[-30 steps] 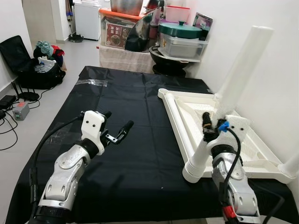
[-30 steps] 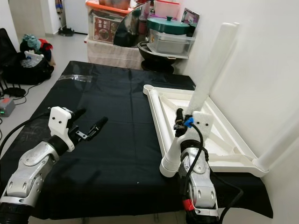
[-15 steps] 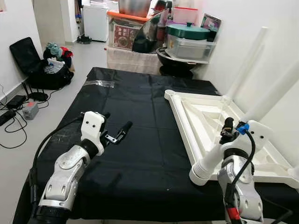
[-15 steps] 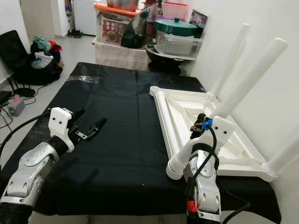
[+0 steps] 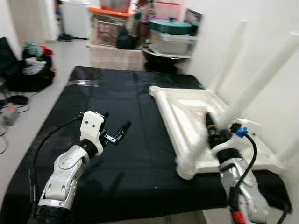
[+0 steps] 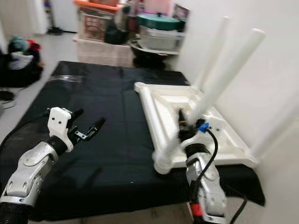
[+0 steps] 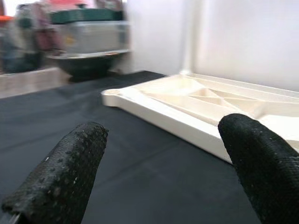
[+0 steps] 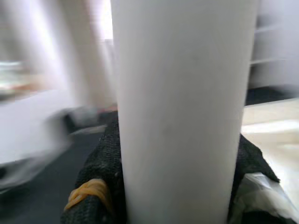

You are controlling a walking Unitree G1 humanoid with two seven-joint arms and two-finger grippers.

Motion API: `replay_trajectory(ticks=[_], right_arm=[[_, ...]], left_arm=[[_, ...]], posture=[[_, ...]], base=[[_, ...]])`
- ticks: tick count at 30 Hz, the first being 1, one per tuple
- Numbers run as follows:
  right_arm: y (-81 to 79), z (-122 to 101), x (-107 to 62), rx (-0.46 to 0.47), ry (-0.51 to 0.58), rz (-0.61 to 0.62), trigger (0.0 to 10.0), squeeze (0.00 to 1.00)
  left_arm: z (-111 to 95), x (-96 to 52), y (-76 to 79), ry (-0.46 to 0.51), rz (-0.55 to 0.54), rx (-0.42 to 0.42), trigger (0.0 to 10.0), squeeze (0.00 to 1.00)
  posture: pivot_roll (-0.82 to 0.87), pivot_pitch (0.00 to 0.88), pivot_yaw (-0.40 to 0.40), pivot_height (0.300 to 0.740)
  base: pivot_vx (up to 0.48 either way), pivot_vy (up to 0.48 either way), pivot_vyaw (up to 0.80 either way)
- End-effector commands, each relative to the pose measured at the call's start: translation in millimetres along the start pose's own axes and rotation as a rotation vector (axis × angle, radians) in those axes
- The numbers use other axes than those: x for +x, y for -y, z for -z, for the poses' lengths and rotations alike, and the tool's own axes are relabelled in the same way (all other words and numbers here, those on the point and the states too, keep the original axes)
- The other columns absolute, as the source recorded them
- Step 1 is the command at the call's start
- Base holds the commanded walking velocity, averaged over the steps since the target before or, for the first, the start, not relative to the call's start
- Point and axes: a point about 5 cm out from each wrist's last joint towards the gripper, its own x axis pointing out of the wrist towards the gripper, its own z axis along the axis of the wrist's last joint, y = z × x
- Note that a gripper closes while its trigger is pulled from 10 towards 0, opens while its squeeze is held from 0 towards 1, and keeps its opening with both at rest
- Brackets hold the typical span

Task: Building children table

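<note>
Table leg (image 6: 229, 70): clenched in my right end effector (image 6: 187, 127), now tilted lower over the upturned tabletop (image 6: 163, 100); left end effector (image 5: 114, 133) released, idle. Seating pending.

White table top (image 5: 196, 112) upside down on black sheet, ribbed underside up, well ahead of spread left gripper (image 5: 116, 127) fingers. White table leg (image 6: 223, 77) clamped between right gripper (image 6: 183, 127) fingers, tilted up. Another leg (image 5: 230, 51) upright at far corner.

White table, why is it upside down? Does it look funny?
The white plastic tabletop lies upside down on the black cloth, legs up. The right gripper holds one white tube leg tilted, not straight.
</note>
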Motion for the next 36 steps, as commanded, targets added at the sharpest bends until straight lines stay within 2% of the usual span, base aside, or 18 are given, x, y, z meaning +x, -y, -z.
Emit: replay_trajectory(ticks=[1,6,11,14,15,17,19,21,22,23,26,30,31,33,36], right_arm=[[-5.6,13.4,-2.0,0.060,-0.089,-0.121,10.0,0.00],[-5.4,13.1,-2.2,0.058,-0.101,-0.189,10.0,0.00],[0.8,9.8,3.1,0.011,-0.108,-0.235,10.0,0.00],[15.3,-23.1,15.6,-0.028,-0.023,-0.241,10.0,0.00],[15.3,-23.1,15.6,-0.028,-0.023,-0.241,10.0,0.00],[27.9,-61.3,24.5,-0.036,0.104,-0.206,10.0,0.00],[27.9,-61.3,24.5,-0.036,0.104,-0.206,10.0,0.00],[35.5,-92.4,25.6,-0.015,0.217,-0.185,10.0,0.00],[35.5,-92.4,25.6,-0.015,0.217,-0.185,10.0,0.00],[38.3,-102.8,23.9,-0.005,0.255,-0.185,10.0,0.00],[40.3,-108.3,21.3,-0.011,0.268,-0.189,10.0,0.00],[44.1,-106.8,15.1,-0.027,0.232,-0.209,10.0,0.00],[48.8,-88.4,3.6,-0.108,0.108,-0.226,10.0,0.00],[55.0,-72.2,-5.4,-0.182,0.005,-0.218,10.0,0.00],[57.7,-68.0,-7.9,-0.200,-0.021,-0.211,10.0,0.00]], left_arm=[[2.8,-1.0,-0.6,-0.009,0.002,-0.001,10.0,0.00],[3.2,-2.0,-0.8,-0.011,0.001,0.001,10.0,0.00],[3.4,-4.3,-2.0,-0.014,-0.006,0.003,10.0,0.00],[2.5,-4.5,-3.3,-0.013,-0.009,0.005,10.0,0.00],[2.5,-4.5,-3.3,-0.013,-0.009,0.005,10.0,0.00],[2.1,-4.3,-3.5,-0.011,-0.010,0.006,10.0,0.00],[2.1,-4.3,-3.5,-0.011,-0.010,0.006,10.0,0.00],[2.0,-4.0,-2.4,-0.010,-0.007,0.004,10.0,0.00],[2.0,-4.0,-2.4,-0.010,-0.007,0.004,10.0,0.00],[2.0,-3.9,-2.0,-0.010,-0.005,0.002,10.0,0.00],[2.0,-3.7,-1.7,-0.010,-0.003,0.001,10.0,0.00],[2.1,-3.1,-1.4,-0.010,0.001,0.001,10.0,0.00],[2.1,-2.7,-1.3,-0.010,0.004,0.000,10.0,0.00],[2.2,-2.4,-1.2,-0.010,0.007,0.000,10.0,0.00],[2.3,-2.3,-1.2,-0.010,0.008,0.000,10.0,0.00]], posture=[[0.06,0.000,-0.111,0.740],[0.06,0.000,-0.118,0.740],[0.07,0.000,-0.124,0.740],[0.08,0.000,-0.125,0.740],[0.08,0.000,-0.125,0.740],[0.08,0.000,-0.123,0.740],[0.08,0.000,-0.123,0.740],[0.07,0.000,-0.118,0.740],[0.07,0.000,-0.118,0.740],[0.07,0.000,-0.119,0.740],[0.07,0.000,-0.115,0.740],[0.07,0.000,-0.114,0.740],[0.07,0.000,-0.113,0.740],[0.06,0.000,-0.111,0.740],[0.06,0.000,-0.111,0.740]], base=[[0.000,0.000,0.00],[0.000,0.000,0.00],[0.000,0.000,0.00],[0.000,0.000,0.00],[0.000,0.000,0.00],[0.000,0.000,0.00],[0.000,0.000,0.00],[0.000,0.000,0.00],[0.000,0.000,0.00],[0.000,0.000,0.00],[0.000,0.000,0.00],[0.000,0.000,0.00],[0.000,0.000,0.00],[0.000,0.000,0.00],[0.000,0.000,0.00]])
